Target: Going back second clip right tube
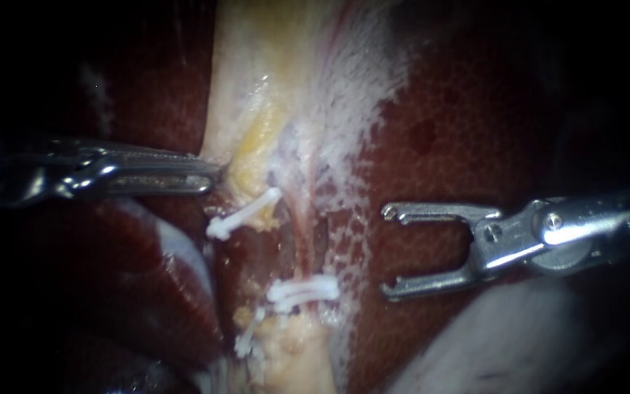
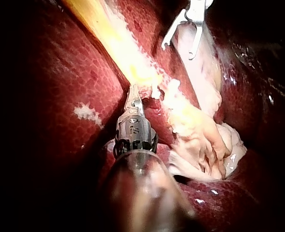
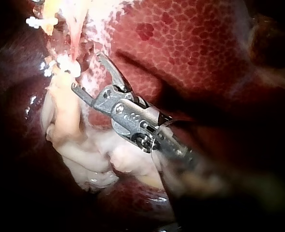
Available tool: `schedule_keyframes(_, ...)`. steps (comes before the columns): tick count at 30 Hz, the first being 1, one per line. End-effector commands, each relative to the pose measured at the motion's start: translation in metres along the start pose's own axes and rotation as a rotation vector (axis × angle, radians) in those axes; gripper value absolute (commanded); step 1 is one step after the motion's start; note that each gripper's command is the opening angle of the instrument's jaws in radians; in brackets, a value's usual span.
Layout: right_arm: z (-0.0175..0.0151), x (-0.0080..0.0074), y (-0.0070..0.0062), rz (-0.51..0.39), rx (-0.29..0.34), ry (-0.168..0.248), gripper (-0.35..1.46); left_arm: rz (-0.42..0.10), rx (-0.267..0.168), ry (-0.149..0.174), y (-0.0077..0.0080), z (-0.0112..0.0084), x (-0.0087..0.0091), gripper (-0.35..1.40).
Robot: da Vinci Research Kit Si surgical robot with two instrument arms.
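A pink tube (image 1: 302,222) runs down the pale dissected strip between dark liver lobes. One white clip (image 1: 305,290) lies across it low down. Another white clip (image 1: 245,214) sits higher and further left, and a third (image 1: 248,337) lower left. My right instrument (image 1: 388,252) stands to the right of the tube over the liver, its forked jaws open and empty; it also shows in the right wrist view (image 3: 87,71), short of the clips (image 3: 64,63). My left instrument (image 1: 209,174) is shut on the yellowish tissue edge (image 1: 246,164), as the left wrist view (image 2: 135,93) shows.
Dark red liver (image 1: 468,124) fills the right side and the far left. A pale rounded fold of tissue (image 1: 490,335) bulges under my right instrument's shaft. Ragged yellow-white fat (image 2: 195,130) lies beside my left instrument.
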Motion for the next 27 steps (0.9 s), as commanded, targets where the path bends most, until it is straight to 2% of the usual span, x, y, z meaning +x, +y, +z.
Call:
schedule_keyframes(1,0.0,0.0,0.0,0.0,-0.001,0.0,0.6,0.0,0.002,0.001,-0.0001,0.0002,0.0,-0.35)
schedule_keyframes(27,-0.0001,-0.0001,0.0,-0.013,0.003,0.0,0.6,0.0,0.019,0.011,-0.0004,0.0011,0.0001,-0.35)
